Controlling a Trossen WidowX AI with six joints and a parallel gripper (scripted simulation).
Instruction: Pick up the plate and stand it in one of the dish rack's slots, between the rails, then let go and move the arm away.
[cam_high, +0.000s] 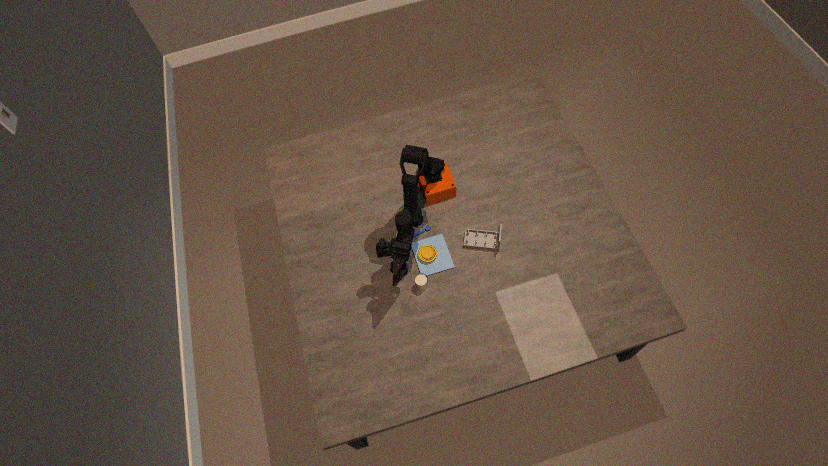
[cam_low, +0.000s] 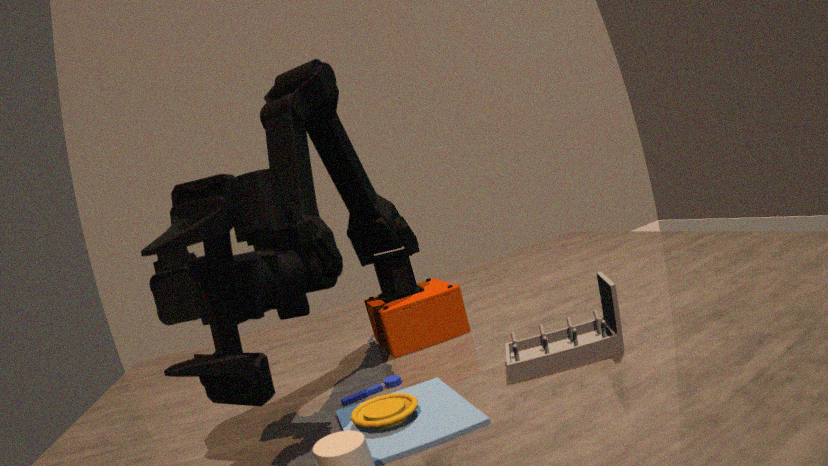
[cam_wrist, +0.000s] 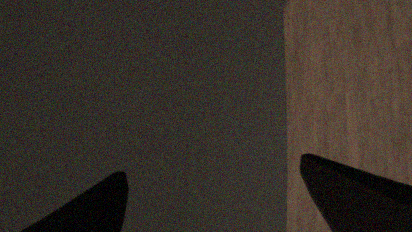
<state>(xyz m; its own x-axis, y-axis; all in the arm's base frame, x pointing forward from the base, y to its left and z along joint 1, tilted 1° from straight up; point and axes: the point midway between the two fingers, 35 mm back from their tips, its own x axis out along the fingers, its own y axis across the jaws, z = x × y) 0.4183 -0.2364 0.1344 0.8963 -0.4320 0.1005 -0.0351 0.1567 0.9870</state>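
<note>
The yellow round plate (cam_high: 427, 253) (cam_low: 384, 409) lies flat on a light blue square board (cam_high: 443, 264) (cam_low: 449, 429). The grey dish rack (cam_high: 480, 248) (cam_low: 562, 365) stands on the table to the right of the board, with short posts in it and a tall panel at its right end. My gripper (cam_low: 156, 312) (cam_wrist: 215, 172) is open, its two fingers wide apart with nothing between them. It is raised above the table, to the left of the plate and not touching it. The wrist view shows neither plate nor rack.
A cream cup (cam_high: 420, 280) (cam_low: 341, 446) stands close to the board's front corner. A blue utensil (cam_high: 427, 228) (cam_low: 392, 381) lies behind the board. The orange arm base (cam_high: 441, 193) (cam_low: 425, 327) stands farther back. A pale rectangle (cam_high: 544, 329) lies near the table's front edge.
</note>
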